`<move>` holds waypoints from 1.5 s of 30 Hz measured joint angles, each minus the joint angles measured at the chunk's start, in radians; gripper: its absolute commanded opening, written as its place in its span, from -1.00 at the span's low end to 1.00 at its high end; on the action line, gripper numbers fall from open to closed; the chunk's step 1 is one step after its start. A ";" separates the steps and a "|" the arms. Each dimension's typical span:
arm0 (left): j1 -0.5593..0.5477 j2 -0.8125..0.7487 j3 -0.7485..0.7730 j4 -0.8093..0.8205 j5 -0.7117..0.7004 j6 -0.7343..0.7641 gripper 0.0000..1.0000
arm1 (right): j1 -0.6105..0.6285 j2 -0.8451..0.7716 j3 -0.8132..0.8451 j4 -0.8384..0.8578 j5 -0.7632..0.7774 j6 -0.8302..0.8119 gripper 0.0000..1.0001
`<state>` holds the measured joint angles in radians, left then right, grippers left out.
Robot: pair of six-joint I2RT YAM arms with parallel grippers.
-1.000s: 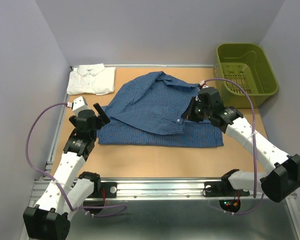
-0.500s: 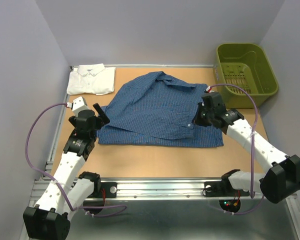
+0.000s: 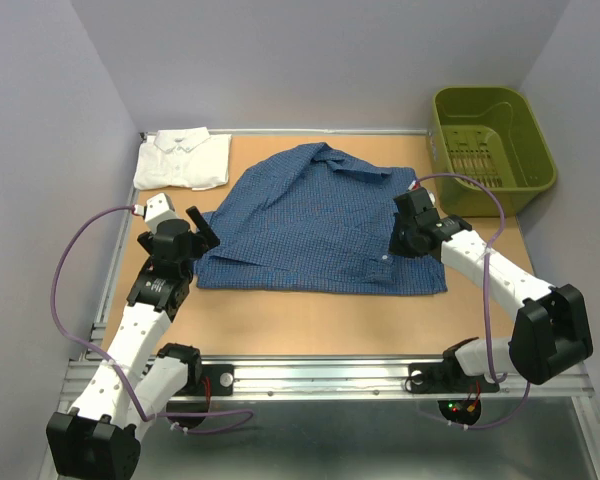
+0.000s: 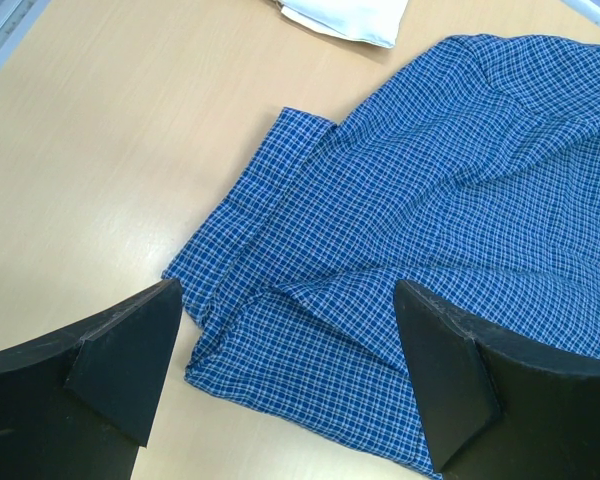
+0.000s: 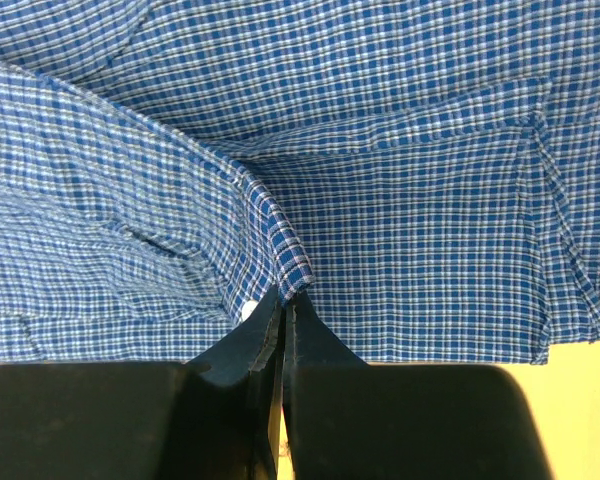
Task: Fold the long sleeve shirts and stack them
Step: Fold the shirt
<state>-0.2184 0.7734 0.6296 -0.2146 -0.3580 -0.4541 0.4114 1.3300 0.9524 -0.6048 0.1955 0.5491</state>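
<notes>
Leftward, green basket (image 3: 536,165), blue shirt (image 3: 310,215), white shirt (image 3: 183,160) on table (image 3: 280,315)

One blue shirt (image 3: 310,215), one white shirt (image 3: 183,160), one basket (image 3: 443,135).

Left wrist view: only a corner of the white shirt (image 4: 345,15) shows beyond the blue shirt (image 4: 460,200); the top edge cuts the rest. The blue shirt itself runs off right. Its pinched fold vanishes between the fingers of the right gripper (image 5: 283,298).

blue shirt (image 3: 310,215): dark blue-and-white fine check | white shirt (image 3: 183,160): plain | basket (image 3: 485,108): olive green | table (image 3: 310,320): tan
</notes>
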 measured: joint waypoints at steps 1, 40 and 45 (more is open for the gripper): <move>0.000 0.001 0.000 0.000 0.000 0.000 0.97 | 0.000 0.004 0.000 -0.001 0.003 0.002 -0.99; -0.083 0.296 0.050 0.079 0.281 -0.129 0.05 | -0.013 0.059 0.017 0.134 -0.089 0.022 0.06; -0.083 0.455 0.074 0.159 0.302 -0.204 -0.28 | -0.023 0.135 0.012 0.219 -0.121 0.031 -0.01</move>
<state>-0.3016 1.2282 0.7033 -0.0551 -0.0563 -0.6582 0.3882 1.4647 0.9646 -0.3859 0.0750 0.5800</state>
